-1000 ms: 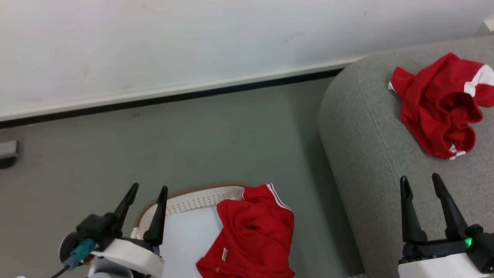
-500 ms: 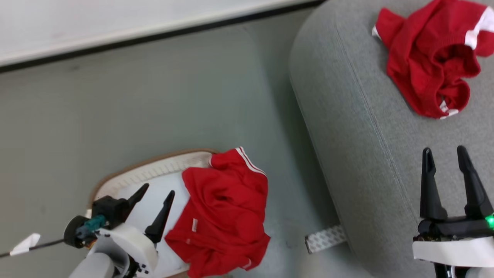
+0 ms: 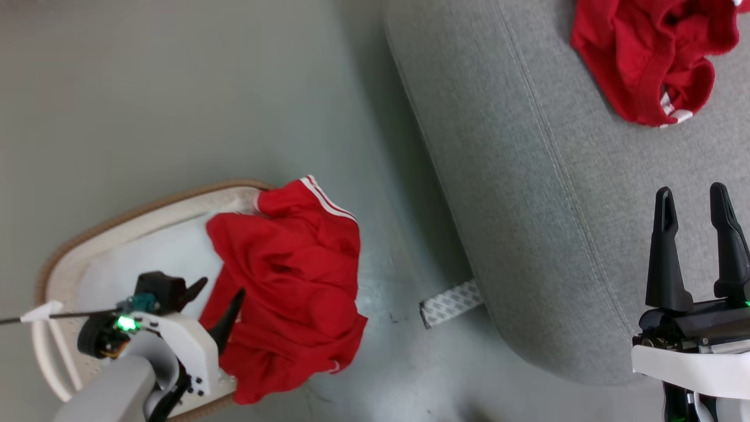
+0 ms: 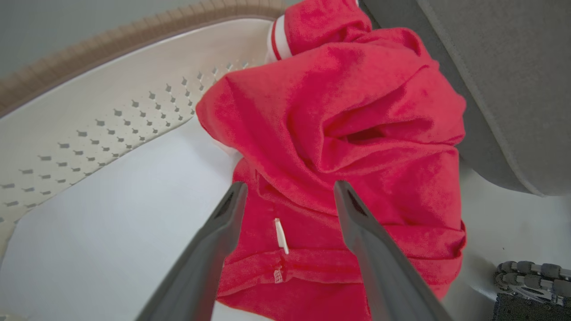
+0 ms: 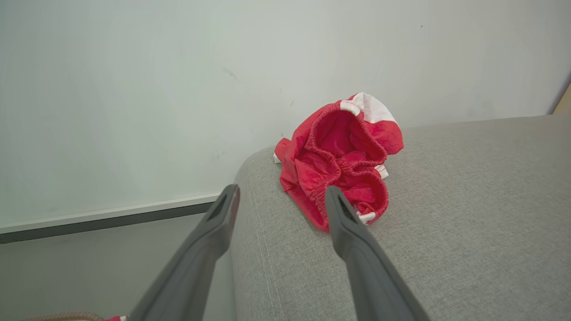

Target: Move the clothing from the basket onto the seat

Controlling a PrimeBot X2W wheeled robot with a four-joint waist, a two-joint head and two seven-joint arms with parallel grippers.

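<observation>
- A bright red sports garment of soft fabric with white side stripes (image 3: 287, 281) lies crumpled in the cream-white perforated plastic laundry basket with a brown rim band (image 3: 117, 214). It is heaped against the basket's side nearest the sofa and spills over that rim toward the floor.
- A second red garment with a white panel (image 3: 644, 58) sits bunched on the large light grey fabric-upholstered sofa (image 3: 527, 205), well in from its rounded edge.
- The left gripper (image 3: 221, 287) hangs over the basket with its fingers spread apart and nothing between them. Its tips are close above the cloth, near a small white label (image 4: 280, 235).
- The right gripper (image 3: 691, 189) is likewise spread and empty, over the sofa.
- The garment looks light, limp and in no way fragile. Once lifted it will probably sag and trail, and the overhanging part could drag on the rim.
- The best hold is probably the raised ridge of folds (image 4: 357, 133) in the middle of the heap, where several layers can be pinched together.
- A single flat layer, or the thin label, would likely slip free.
</observation>
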